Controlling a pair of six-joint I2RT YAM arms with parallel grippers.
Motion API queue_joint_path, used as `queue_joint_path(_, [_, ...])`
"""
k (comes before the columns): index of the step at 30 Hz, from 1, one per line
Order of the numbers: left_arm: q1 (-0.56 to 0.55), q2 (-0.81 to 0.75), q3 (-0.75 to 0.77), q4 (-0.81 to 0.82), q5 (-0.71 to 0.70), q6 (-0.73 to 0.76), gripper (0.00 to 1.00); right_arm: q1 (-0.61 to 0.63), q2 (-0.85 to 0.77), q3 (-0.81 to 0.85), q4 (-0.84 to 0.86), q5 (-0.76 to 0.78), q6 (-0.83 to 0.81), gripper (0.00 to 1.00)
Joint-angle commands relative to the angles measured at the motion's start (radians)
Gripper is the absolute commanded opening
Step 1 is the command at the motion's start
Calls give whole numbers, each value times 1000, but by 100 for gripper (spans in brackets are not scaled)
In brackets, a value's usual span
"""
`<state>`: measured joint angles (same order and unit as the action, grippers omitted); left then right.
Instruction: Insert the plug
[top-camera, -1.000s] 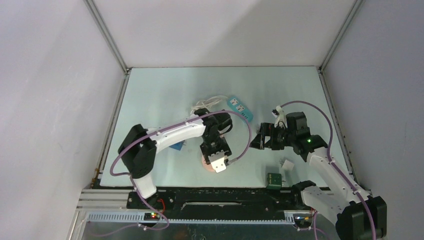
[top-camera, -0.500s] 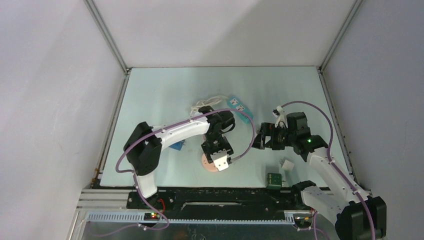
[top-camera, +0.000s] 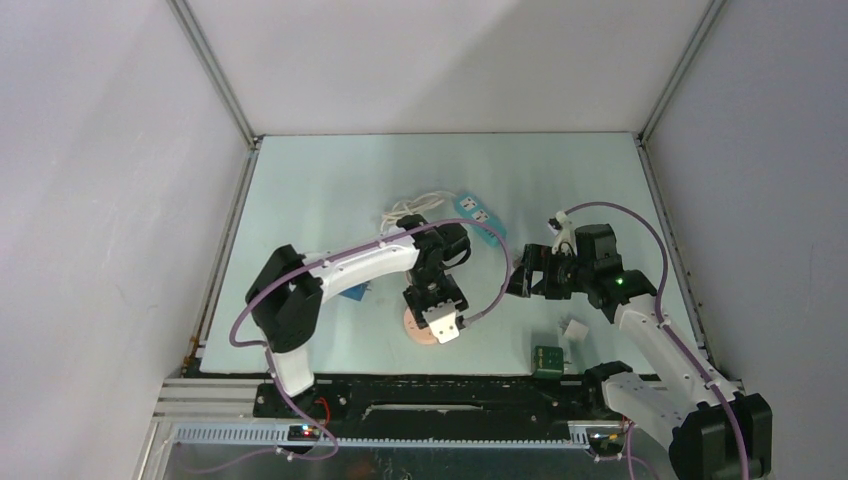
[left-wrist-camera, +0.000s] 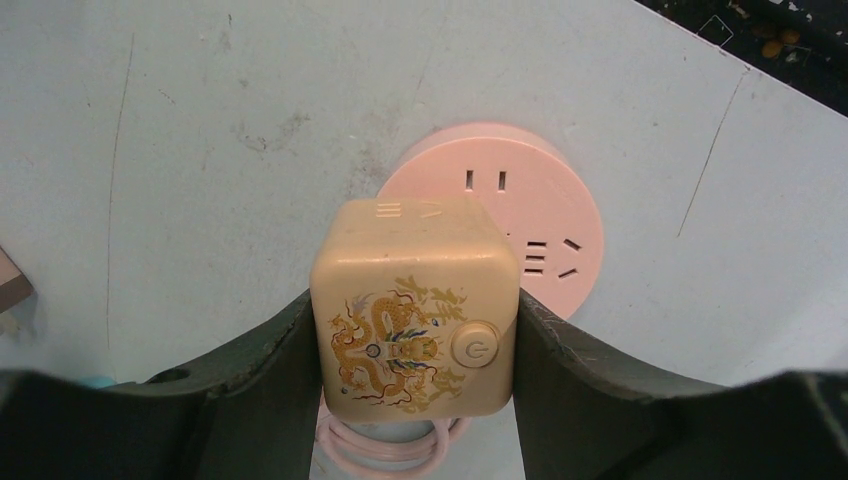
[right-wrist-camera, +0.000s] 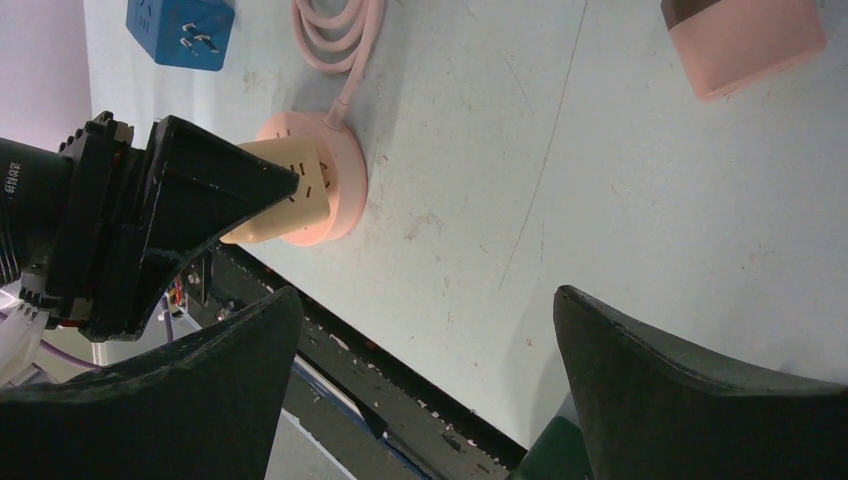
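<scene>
My left gripper (left-wrist-camera: 415, 312) is clamping the plug (left-wrist-camera: 415, 290), just nudged further over the socket (left-wrist-camera: 545, 200), probably seating; my right gripper (right-wrist-camera: 425, 300) is hanging wide.

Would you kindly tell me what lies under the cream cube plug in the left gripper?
The round pink socket, its far part showing open slots. The cream cube plug covers the rest and hides its own pins.

Strip (top-camera: 478, 215): teal, lying aslant at mid-table.
Cable (top-camera: 415, 203): white, looped just left of the strip.
Blue cube (right-wrist-camera: 180, 30): on the table, dark marks on one face.
Green box (top-camera: 547, 360): near edge, right side.
White block (top-camera: 574, 329): just beyond the green box.
Pink block (right-wrist-camera: 745, 35): one brown edge, standing apart.
Table (top-camera: 330, 180): pale, scuffed.
</scene>
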<state>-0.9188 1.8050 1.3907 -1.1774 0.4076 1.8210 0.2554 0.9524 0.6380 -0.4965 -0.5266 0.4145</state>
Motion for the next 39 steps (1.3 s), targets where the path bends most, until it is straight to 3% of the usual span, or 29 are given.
queue_joint_path(1, [-24, 89, -74, 72, 19, -10, 0, -7, 0, 2, 9, 6, 7, 98])
queue_joint_path(14, [9, 148, 12, -32, 62, 16, 0, -15, 13, 2, 18, -12, 19, 97])
queue_joint_path(30, [31, 160, 14, -53, 24, -8, 0, -9, 34, -8, 25, -65, 17, 97])
queue_joint_path(39, [33, 135, -4, -33, -10, -25, 0, 33, 37, -95, 151, -120, 96, 97])
